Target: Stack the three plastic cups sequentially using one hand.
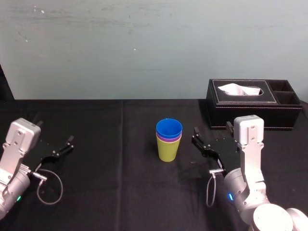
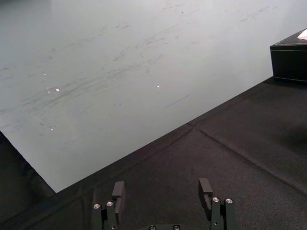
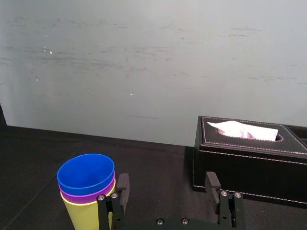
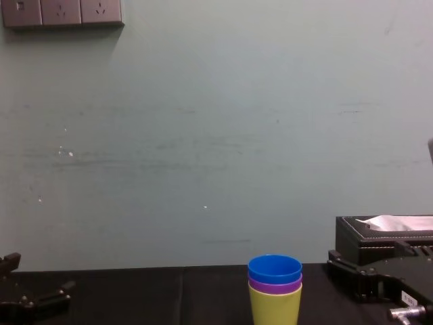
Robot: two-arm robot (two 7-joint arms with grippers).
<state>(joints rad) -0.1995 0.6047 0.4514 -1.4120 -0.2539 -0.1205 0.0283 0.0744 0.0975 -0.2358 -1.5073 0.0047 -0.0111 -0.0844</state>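
Three nested cups and two idle arms on a black cloth-covered surface point(image 1: 120, 192) before a pale grey-green wall point(image 1: 144, 48).

The tapered yellow-green plastic cup point(image 1: 167, 151) stands upright near the middle of the surface and forms the base of the stack. The purple plastic cup point(image 1: 169, 139) sits inside it, with only a narrow band below its rim visible. The bright blue plastic cup point(image 1: 169, 129) sits inside the purple one as the innermost and uppermost, its mouth open upward. The three rims lie closely one above another, and the stack is vertical in the chest view.

The right hand point(image 1: 196, 136), black and thin-fingered on a silver-grey arm, lies low over the surface just to the right of the stack. Its fingers are spread apart and grip nothing. In the head view a narrow gap separates the fingertips from the cup walls. In the right wrist view the stack stands beside one finger, outside the space between the two.

The left hand point(image 1: 65, 146) rests well apart from the stack, near the left edge of the surface, with its fingers likewise spread and empty.

A black leather tissue box point(image 1: 240, 108) with a white tissue point(image 1: 238, 89) protruding stands behind the right hand, near the wall.
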